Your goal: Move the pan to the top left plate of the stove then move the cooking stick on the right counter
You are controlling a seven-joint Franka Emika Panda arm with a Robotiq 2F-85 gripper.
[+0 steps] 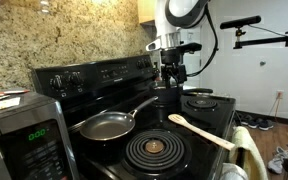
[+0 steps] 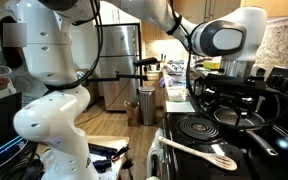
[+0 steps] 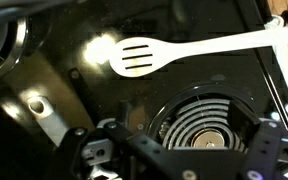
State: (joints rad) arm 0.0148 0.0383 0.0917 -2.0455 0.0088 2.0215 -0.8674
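Note:
The pan sits on the stove at the back burner nearest the microwave, its long handle pointing toward the back; it also shows in an exterior view. The cooking stick, pale with a slotted head, lies on the stove top beside the large black coil burner; it also shows in an exterior view and the wrist view. My gripper hangs open and empty above the stove's middle, between the handle's end and the large coil burner. In the wrist view it is partly over the large black coil burner.
A silver microwave stands at the stove's near side. The raised knob panel and a stone backsplash close off the back. Another burner lies at the far side. The robot's white base stands beside the stove.

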